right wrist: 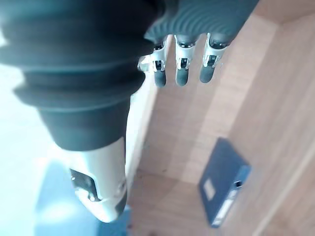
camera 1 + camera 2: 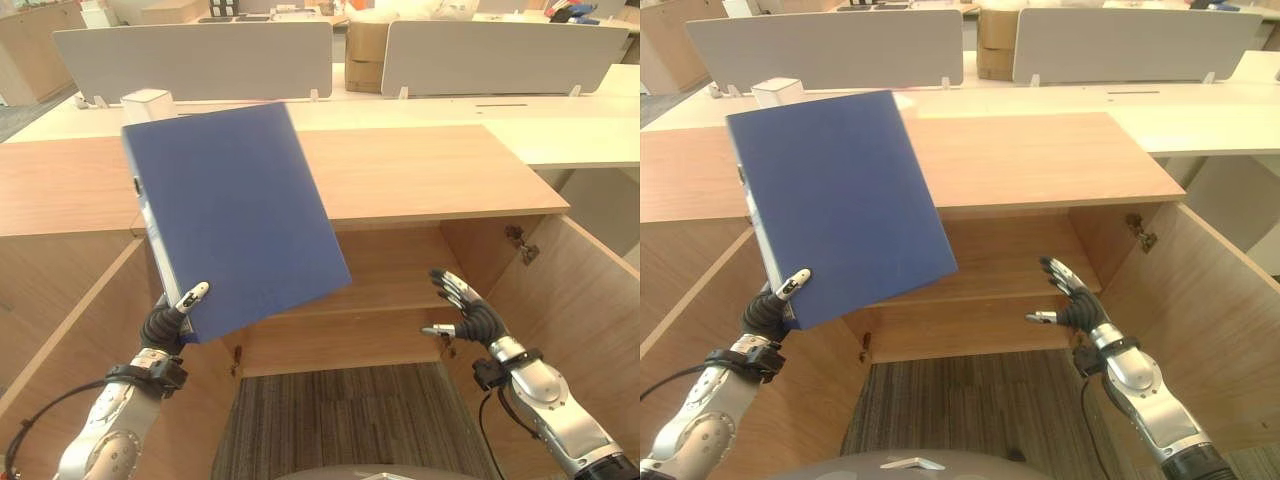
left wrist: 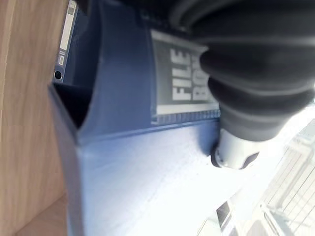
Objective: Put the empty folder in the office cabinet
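My left hand [image 2: 165, 322] holds a blue folder [image 2: 230, 210] by its lower corner, thumb [image 2: 192, 295] pressed on the front cover. The folder is raised and tilted in front of the left half of the open wooden cabinet [image 2: 420, 170]. Its labelled spine [image 3: 182, 78] shows close up in the left wrist view. My right hand [image 2: 470, 315] hovers open before the cabinet's right side, fingers [image 1: 182, 69] spread, holding nothing. Another blue folder [image 1: 224, 189] shows in the right wrist view against wooden panels.
The cabinet's doors stand open at the left [image 2: 70, 330] and right [image 2: 590, 300], with an inner shelf [image 2: 380, 290] between. A white box [image 2: 147, 100] sits behind the cabinet top. Desks with grey dividers [image 2: 200, 55] lie beyond. Grey carpet [image 2: 340, 420] lies below.
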Robot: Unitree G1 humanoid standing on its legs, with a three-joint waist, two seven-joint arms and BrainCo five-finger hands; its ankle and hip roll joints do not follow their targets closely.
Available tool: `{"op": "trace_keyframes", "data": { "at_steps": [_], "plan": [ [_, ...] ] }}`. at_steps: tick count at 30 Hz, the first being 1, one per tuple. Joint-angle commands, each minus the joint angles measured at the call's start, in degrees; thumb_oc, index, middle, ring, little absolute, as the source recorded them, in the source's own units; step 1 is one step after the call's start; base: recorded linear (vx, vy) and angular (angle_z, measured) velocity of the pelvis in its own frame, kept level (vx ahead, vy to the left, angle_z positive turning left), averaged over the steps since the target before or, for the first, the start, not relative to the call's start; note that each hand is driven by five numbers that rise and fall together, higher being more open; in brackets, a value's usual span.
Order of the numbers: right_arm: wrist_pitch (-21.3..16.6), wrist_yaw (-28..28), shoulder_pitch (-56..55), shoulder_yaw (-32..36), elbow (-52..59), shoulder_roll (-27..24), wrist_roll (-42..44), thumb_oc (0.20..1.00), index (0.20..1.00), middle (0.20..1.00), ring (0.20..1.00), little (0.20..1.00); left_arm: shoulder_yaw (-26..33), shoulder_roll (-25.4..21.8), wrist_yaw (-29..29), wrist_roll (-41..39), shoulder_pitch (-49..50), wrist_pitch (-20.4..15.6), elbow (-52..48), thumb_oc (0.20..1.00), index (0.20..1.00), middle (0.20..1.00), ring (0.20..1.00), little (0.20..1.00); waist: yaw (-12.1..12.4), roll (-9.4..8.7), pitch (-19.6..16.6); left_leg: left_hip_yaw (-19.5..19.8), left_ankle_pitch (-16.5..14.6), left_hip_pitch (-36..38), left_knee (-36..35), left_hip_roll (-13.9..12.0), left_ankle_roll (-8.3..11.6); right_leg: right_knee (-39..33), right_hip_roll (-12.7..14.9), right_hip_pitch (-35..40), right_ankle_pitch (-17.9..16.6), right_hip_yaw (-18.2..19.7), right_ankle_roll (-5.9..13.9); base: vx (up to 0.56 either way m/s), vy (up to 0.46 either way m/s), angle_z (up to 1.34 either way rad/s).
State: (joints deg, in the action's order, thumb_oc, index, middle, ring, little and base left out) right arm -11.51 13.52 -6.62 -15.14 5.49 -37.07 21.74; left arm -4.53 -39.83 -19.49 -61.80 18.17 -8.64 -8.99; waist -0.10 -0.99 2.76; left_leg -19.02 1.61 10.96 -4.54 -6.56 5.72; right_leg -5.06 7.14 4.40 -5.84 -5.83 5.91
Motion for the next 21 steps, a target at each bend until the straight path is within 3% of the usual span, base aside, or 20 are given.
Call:
{"op": "trace_keyframes", "data": {
  "at_steps": [1, 6, 12, 21],
  "plan": [
    [-2.3, 1.8, 4.3, 0.1, -0.3, -2.3, 7.2, 1.000, 1.000, 1.000, 1.000, 1.000, 1.0, -3.9, -3.3, 1.3, -4.9, -3.4, -2.5, 0.200, 0.200, 0.200, 0.200, 0.200, 0.2, -1.84, -1.8, 3.9, -2.5, -1.0, -0.5, -0.5, -0.14, 0.8, 5.2, -0.5, -0.4, -0.7, 5.00, 0.00, 0.000, 0.00],
    [-3.2, 1.3, 6.6, 2.1, 2.3, -3.2, 12.6, 1.000, 1.000, 1.000, 1.000, 1.000, 2.0, -8.2, -3.6, 4.6, -5.4, -4.8, -2.3, 0.200, 0.200, 0.200, 0.200, 0.200, 0.3, -1.74, -2.1, 3.9, -2.5, -1.0, -0.5, -0.6, -0.01, 0.8, 5.2, -0.4, -0.4, -0.7, 5.05, 0.00, 0.000, 0.00],
    [-3.9, -0.4, 11.0, 5.7, 0.1, -3.9, 15.7, 1.000, 1.000, 1.000, 1.000, 1.000, 4.1, -9.6, -4.6, 6.1, -6.8, -5.5, -1.3, 0.200, 0.200, 0.200, 0.200, 0.200, 0.8, -1.82, -2.5, 4.0, -2.6, -1.1, -0.5, -0.7, 0.07, 0.7, 5.2, -0.3, -0.4, -0.9, 4.98, 0.00, 0.000, -0.01],
    [-2.6, -0.1, 19.6, 0.6, -5.4, -6.9, 23.2, 1.000, 1.000, 1.000, 1.000, 1.000, 2.4, -13.5, -5.2, 5.9, -9.7, -6.2, -1.5, 0.200, 0.200, 0.200, 0.200, 0.200, 2.0, -2.44, -2.6, 4.0, -2.2, -1.7, -0.5, -1.0, 0.37, 0.4, 5.1, -0.4, -0.5, -1.3, 4.93, 0.00, -0.002, 0.01]
  ]
}}
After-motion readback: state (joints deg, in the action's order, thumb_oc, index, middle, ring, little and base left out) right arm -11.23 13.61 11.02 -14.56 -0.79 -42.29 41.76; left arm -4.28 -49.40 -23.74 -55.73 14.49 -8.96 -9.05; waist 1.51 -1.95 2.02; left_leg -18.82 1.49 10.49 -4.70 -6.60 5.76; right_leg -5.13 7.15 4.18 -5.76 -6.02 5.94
